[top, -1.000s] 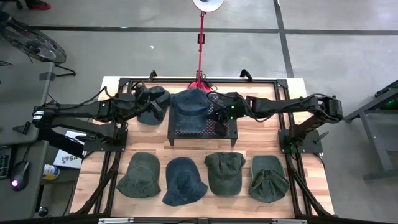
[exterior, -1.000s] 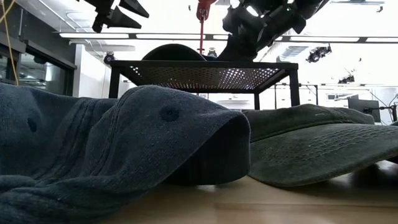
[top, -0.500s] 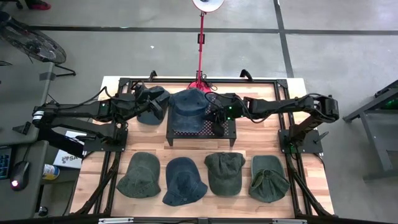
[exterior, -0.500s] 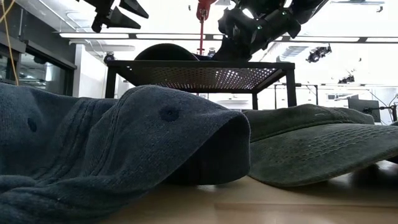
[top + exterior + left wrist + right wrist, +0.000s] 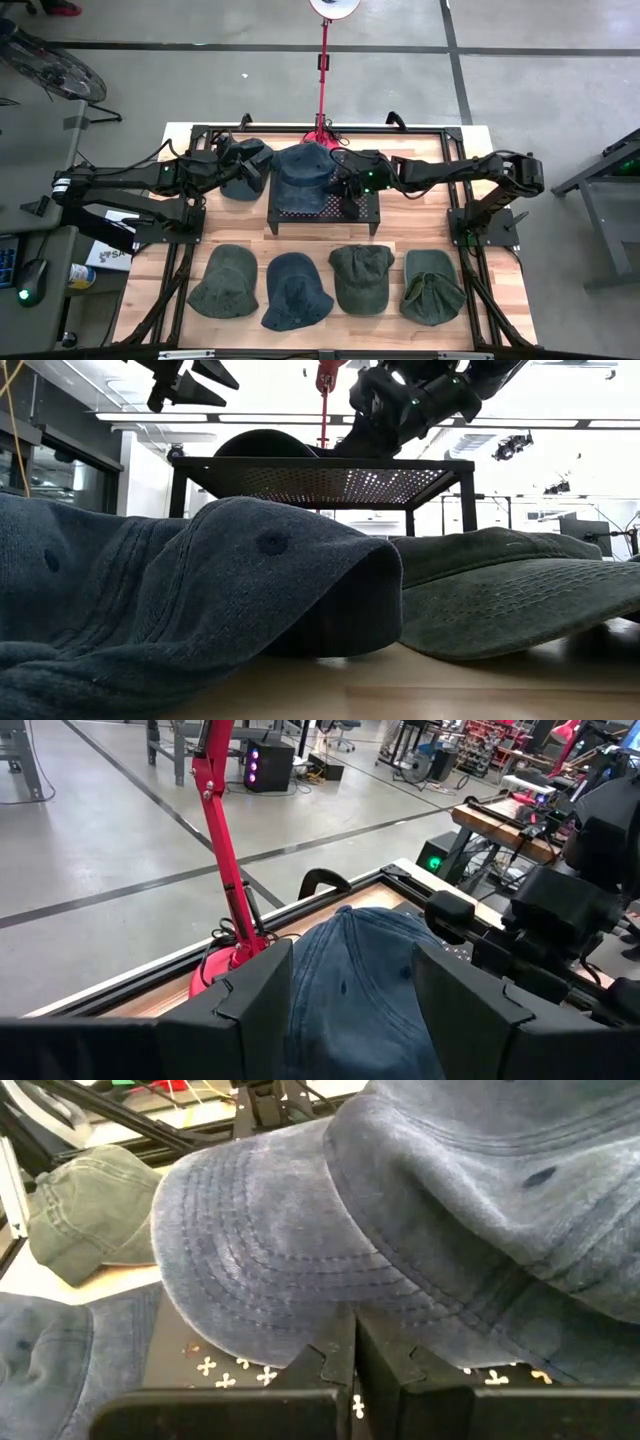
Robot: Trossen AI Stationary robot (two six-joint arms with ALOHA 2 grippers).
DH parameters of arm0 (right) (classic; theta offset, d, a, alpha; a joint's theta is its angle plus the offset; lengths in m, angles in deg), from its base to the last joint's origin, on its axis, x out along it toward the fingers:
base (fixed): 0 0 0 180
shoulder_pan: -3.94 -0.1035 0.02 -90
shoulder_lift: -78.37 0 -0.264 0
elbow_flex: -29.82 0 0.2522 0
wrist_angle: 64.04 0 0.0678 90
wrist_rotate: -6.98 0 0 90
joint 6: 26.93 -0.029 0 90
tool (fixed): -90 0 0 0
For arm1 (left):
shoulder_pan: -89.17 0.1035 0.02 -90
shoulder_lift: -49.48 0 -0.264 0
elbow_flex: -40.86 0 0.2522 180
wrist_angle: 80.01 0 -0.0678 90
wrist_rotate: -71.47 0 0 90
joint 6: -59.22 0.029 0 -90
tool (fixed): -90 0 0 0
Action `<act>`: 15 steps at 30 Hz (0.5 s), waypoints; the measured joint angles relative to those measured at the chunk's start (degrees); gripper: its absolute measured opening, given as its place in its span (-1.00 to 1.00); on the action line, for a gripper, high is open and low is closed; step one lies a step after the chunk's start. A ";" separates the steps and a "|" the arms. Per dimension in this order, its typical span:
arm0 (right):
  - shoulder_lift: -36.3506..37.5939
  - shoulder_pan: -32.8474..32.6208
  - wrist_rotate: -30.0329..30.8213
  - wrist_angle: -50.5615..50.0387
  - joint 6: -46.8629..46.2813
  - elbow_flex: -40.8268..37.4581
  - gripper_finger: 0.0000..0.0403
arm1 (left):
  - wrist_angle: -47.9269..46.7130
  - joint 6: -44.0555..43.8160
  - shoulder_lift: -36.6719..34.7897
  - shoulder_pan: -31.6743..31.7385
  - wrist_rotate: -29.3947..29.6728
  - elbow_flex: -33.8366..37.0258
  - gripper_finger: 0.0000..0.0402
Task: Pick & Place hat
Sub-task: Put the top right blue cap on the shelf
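Note:
A blue cap sits on a black perforated stand at the table's far middle; its crown shows over the stand top in the low view. My right gripper is at the cap's right side, shut at the brim. My left gripper hovers open to the left of the stand, above a dark hat that lies on the table. In the left wrist view the blue cap shows ahead between the spread fingers. My right gripper is shut on the blue cap's brim at its edge, coming level from the table's right. The fingertips show in front of the brim. The cap rests on the stand top, crown up.
Several hats lie in a row along the near edge: a green one, a blue one, a green cap and another green hat. A red lamp pole rises behind the stand. Black frame rails border the table.
My right gripper has moved toward the table's left, and the blue cap has slid a little leftward on the stand top with it. The left arm has kept still.

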 joint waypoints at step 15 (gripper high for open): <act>2.61 0.50 1.57 -3.42 -0.92 0.00 -1.00 | -0.13 0.00 0.00 0.00 -0.13 -0.02 0.01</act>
